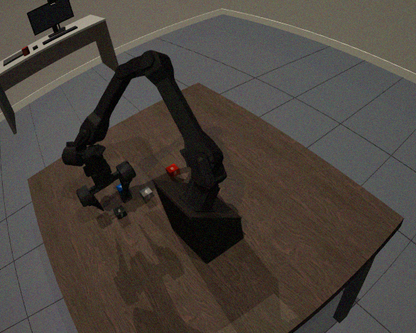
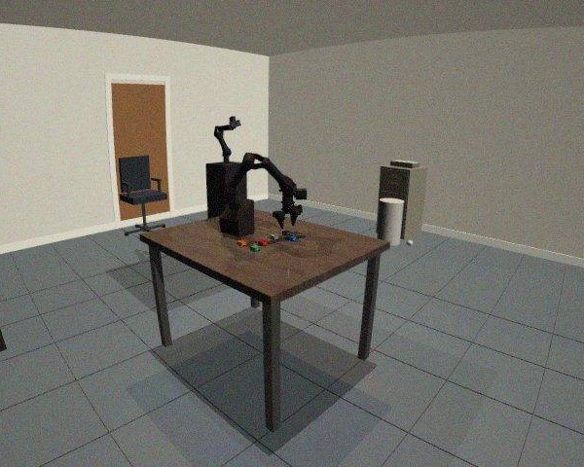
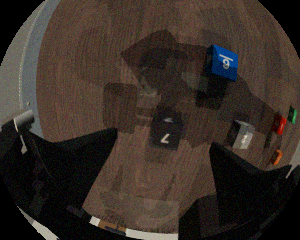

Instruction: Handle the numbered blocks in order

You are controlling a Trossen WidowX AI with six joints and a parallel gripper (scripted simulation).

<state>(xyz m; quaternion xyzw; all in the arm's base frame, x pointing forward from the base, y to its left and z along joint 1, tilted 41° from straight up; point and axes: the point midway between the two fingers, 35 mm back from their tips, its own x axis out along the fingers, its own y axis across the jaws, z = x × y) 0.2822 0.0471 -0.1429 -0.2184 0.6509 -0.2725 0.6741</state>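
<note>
My gripper (image 1: 114,205) (image 2: 287,225) (image 3: 165,140) is open, its fingers wide apart above the table, around and over a black block without touching it. The black block (image 1: 119,211) (image 2: 286,233) (image 3: 166,131) shows a 7 and rests on the table. A blue block (image 1: 119,187) (image 2: 293,237) (image 3: 222,62) shows a barred digit, 6 or 9; I cannot tell which. A white-grey block (image 1: 146,193) (image 2: 273,236) (image 3: 242,135), a red block (image 1: 172,168) (image 2: 263,243) (image 3: 279,125), a green block (image 2: 254,248) (image 3: 292,115) and an orange block (image 2: 241,242) (image 3: 276,157) have digits too small to read.
The arm's dark base box (image 1: 201,229) (image 2: 237,218) stands on the wooden table (image 1: 308,200) (image 2: 282,281), close to the white-grey and red blocks. The blue and white-grey blocks lie to the right of the fingers' gap in the wrist view. Arm shadows darken the table around the blocks.
</note>
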